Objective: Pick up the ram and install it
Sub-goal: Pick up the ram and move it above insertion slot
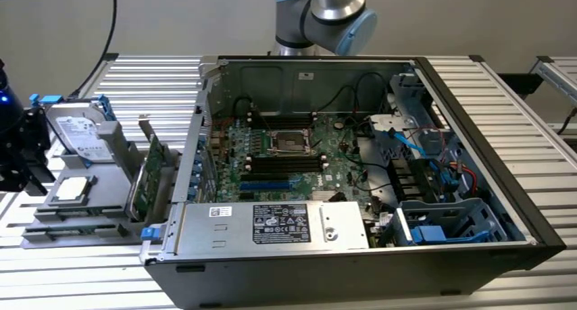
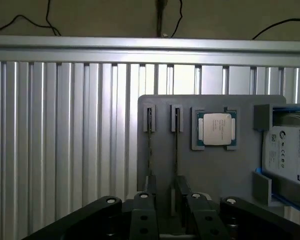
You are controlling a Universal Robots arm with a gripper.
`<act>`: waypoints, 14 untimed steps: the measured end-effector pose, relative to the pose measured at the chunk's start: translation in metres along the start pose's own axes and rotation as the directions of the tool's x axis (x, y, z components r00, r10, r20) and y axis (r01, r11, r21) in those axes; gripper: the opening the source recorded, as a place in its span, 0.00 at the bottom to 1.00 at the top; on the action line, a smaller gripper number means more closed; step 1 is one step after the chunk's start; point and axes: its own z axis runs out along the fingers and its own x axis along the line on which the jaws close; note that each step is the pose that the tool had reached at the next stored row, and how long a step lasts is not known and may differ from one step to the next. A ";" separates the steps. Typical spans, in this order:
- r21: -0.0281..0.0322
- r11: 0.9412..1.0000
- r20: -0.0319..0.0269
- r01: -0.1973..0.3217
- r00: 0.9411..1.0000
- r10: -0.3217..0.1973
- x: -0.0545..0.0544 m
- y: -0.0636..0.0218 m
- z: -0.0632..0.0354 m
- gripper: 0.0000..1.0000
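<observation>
- Jaws stand apart: you can see the gripper (image 2: 167, 194) low in the wrist view, its two black fingers (image 2: 144, 215) spread with a gap between them and clamped on nothing.
- You will find the ram (image 2: 176, 155) standing on edge in a groove of the grey holder (image 2: 215, 172). It reads as a thin dark line running from a small grey clip down into the gap between the fingertips. You cannot tell whether either pad touches it.
- Just beside it, in the parallel groove, you have a second thin stick (image 2: 150, 155), which runs down to one of the fingertips.
- On the same holder the processor (image 2: 216, 128) lies flat in a square pocket next to the grooves. Beyond it sits the hard drive (image 2: 290, 155), with a pale label and a blue bracket around it.
- Under the holder you see the slatted aluminium table (image 2: 65, 140).
- From the exterior view, the holder sits on the exterior view's left, just beside the open computer case (image 1: 505, 188).
- Between holder and case a green expansion card (image 1: 148, 171) with a metal bracket stands upright.
- Inside the case the motherboard (image 1: 338, 151) lies flat, with long black slots (image 1: 284, 165) on either side of the processor socket (image 1: 290, 140).
- At the near wall you have the power supply (image 1: 270, 223), its label facing up.
- Behind the far wall one joint of the arm (image 1: 329, 16) rises.
</observation>
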 end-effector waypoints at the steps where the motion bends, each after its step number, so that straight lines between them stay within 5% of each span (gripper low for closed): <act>1: 0.000 1.000 0.000 0.001 1.000 -0.001 0.001 0.0000 0.0017 0.30; 14: 0.000 1.000 -0.001 0.015 1.000 -0.015 0.008 -0.0012 0.0253 0.30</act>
